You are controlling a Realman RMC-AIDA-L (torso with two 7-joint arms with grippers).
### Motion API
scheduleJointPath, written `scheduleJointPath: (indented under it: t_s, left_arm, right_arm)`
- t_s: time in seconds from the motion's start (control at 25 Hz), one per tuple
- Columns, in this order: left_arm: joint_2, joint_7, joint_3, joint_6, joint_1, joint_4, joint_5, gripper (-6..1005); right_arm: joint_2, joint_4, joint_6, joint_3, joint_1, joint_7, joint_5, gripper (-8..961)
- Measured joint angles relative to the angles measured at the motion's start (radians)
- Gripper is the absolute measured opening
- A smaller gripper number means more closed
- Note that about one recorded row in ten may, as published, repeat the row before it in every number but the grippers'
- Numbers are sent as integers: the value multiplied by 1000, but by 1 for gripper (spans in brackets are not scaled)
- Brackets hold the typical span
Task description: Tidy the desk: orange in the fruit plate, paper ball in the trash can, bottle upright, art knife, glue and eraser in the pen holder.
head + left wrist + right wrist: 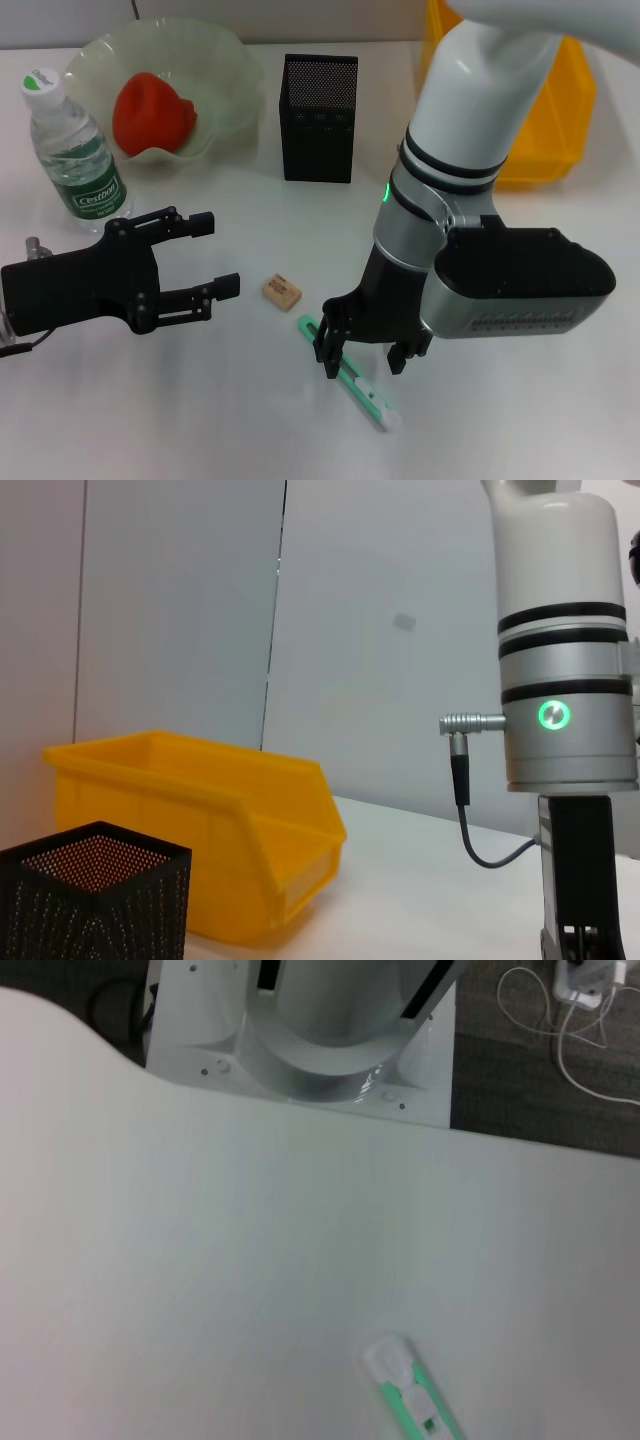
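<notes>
A green and white art knife (350, 375) (410, 1395) lies flat near the table's front. My right gripper (364, 355) hangs open just over its middle, one finger on each side. A tan eraser (281, 291) rests to the left of the knife. My left gripper (218, 254) stands open and empty, a short way left of the eraser. The black mesh pen holder (320, 118) (95, 895) stands at the back centre. A reddish orange (152, 112) sits in the pale green fruit plate (230, 70). The bottle (75, 150) stands upright at the far left. Glue and paper ball are out of view.
A yellow bin (555, 110) (220, 820) stands at the back right, behind my right arm (565, 680). The robot's white base (320, 1050) and floor cables show beyond the table's near edge in the right wrist view.
</notes>
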Motion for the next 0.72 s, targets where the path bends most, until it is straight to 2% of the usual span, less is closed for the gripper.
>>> scheduleJointPath:
  t_s: [0.64,0.72]
  left_arm:
    - [-1,1,0,-14,5,0,2,801]
    - [-1,0,0,-12,7,0,2,801]
  right_arm:
    - [0,-8,58,-54,-3,-39,36,684]
    - [0,-7,68,-75,3,-39,45,636]
